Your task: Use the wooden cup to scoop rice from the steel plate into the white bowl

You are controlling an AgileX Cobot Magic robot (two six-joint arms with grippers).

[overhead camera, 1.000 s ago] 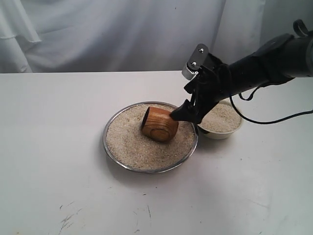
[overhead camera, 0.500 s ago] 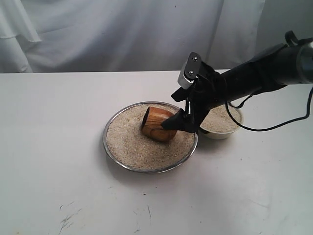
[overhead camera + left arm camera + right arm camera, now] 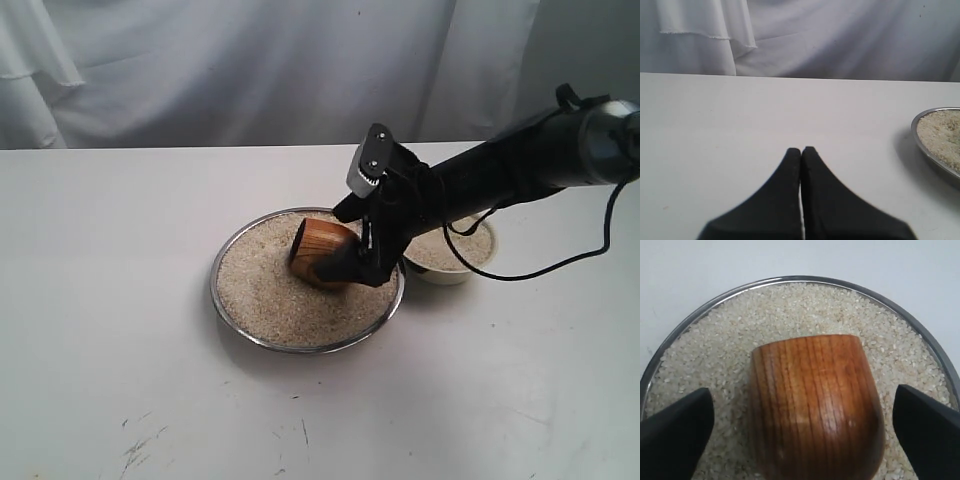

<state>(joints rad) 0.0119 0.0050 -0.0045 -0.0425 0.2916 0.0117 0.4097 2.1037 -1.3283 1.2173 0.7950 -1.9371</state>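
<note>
The steel plate (image 3: 222,300) sits mid-table, spread with rice (image 3: 270,295). On that rice the wooden cup (image 3: 318,246) lies on its side. My right gripper (image 3: 350,262) is open around the cup, its black fingers (image 3: 675,432) standing clear of the wood on both sides. In the right wrist view the wooden cup (image 3: 815,400) fills the gap over the rice (image 3: 790,315). The white bowl (image 3: 460,262) stands just right of the plate, partly behind my right arm, with rice in it. My left gripper (image 3: 801,149) is shut on nothing, hovering over bare table left of the steel plate (image 3: 932,162).
A white curtain (image 3: 250,70) hangs behind the table. A black cable (image 3: 560,262) trails from my right arm over the table at the right. The white tabletop (image 3: 120,330) has faint scuff marks near the front.
My right gripper has moved left and down from the bowl's side onto the cup, so its open fingers now straddle it. The cup has not moved.
</note>
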